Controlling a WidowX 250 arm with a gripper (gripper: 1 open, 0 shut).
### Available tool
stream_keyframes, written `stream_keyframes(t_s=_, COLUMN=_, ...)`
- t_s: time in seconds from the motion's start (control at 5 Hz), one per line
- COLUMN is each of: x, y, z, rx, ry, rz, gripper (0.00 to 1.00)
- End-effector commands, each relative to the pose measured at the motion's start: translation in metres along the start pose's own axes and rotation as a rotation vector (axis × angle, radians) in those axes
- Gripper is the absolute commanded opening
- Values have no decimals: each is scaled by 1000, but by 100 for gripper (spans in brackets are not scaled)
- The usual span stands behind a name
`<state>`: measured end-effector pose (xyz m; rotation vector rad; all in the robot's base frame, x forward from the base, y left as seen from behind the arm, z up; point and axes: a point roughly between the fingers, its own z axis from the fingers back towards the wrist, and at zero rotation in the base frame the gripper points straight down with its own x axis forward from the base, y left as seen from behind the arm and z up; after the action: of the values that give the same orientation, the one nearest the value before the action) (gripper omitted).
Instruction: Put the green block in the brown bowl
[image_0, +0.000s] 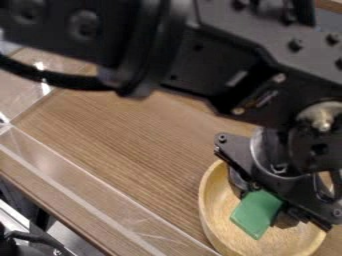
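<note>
Green block (257, 213) sits over the brown bowl (223, 231), within its rim as seen from above; whether it touches the bottom, unclear. Your hand (270, 197) is right at its upper end, apparently gripping it. Bowl rests on the wooden desk (127, 140), dark arm (201, 60) overhead.

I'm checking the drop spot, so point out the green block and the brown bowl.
Green block (255, 214): camera view, on its broad upper face.
Brown bowl (273, 245): camera view, on its bare inside, near the lower rim.
</note>
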<state>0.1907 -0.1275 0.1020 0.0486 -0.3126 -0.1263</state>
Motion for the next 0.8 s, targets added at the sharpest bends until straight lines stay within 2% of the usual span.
stream_keyframes(t_s=0.0, x=10, y=-2, z=-4, rx=-24, ry=-22, rz=27, gripper=0)
stream_keyframes(t_s=0.4, x=15, y=-7, z=-24, rx=-48, ry=-9, rz=87, gripper=0)
stream_keyframes(t_s=0.6, x=16, y=-8, z=-26, rx=-65, ry=0, rz=119, gripper=100)
